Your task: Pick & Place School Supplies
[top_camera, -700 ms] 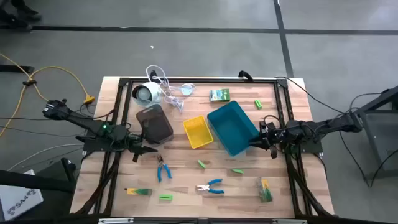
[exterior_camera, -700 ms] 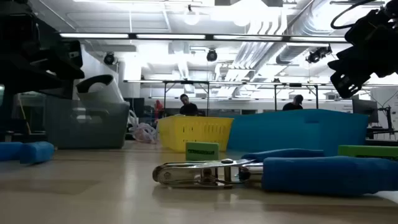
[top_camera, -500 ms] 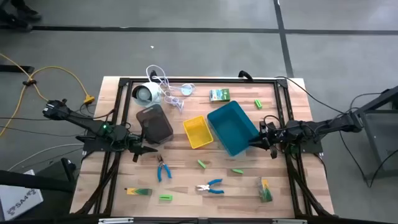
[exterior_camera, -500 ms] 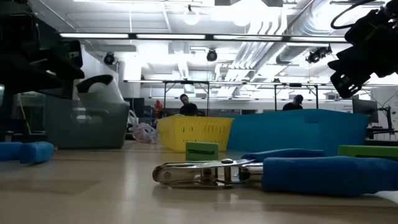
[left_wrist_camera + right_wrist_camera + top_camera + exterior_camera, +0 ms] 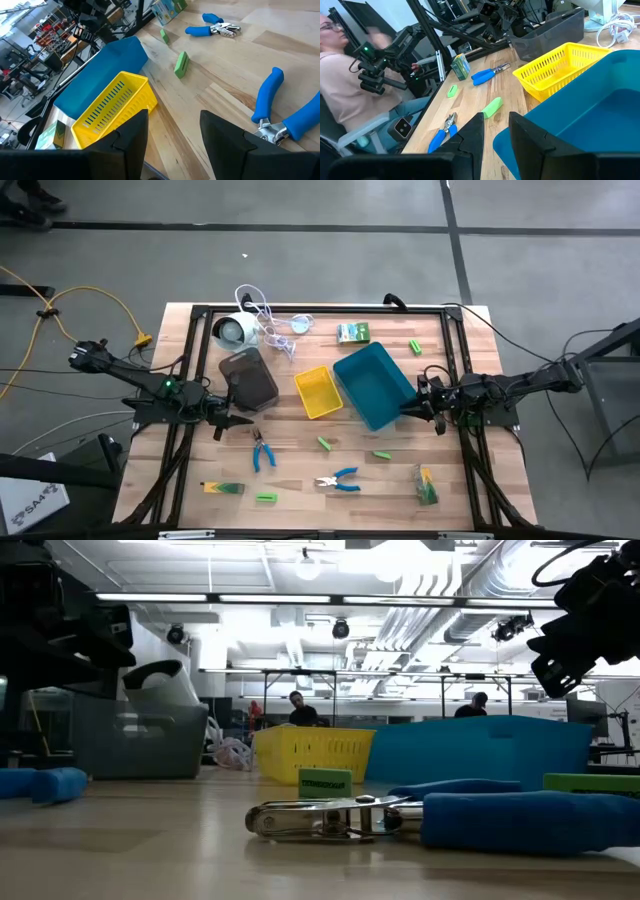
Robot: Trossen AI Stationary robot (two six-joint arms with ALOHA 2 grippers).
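The school supplies lie loose on the wooden table. One pair of blue-handled pliers (image 5: 262, 450) lies just nearer than my left gripper (image 5: 243, 423), another pair (image 5: 340, 479) toward the near edge. Green blocks (image 5: 325, 444) (image 5: 382, 454) (image 5: 265, 497) (image 5: 415, 346) lie scattered. A green box (image 5: 352, 332) sits at the far side, and printed packs (image 5: 221, 487) (image 5: 427, 485) at the near side. My left gripper (image 5: 172, 117) is open above the table beside the grey tray (image 5: 248, 378). My right gripper (image 5: 496, 120) hovers by the blue tray's (image 5: 374, 385) right rim, open by a narrow gap and holding nothing.
A yellow tray (image 5: 318, 392) stands between the grey and blue trays. A white round device with a cord (image 5: 238, 330) sits at the far left. A dark frame (image 5: 300, 308) runs round the table. A person (image 5: 340, 85) sits beyond the table in the right wrist view.
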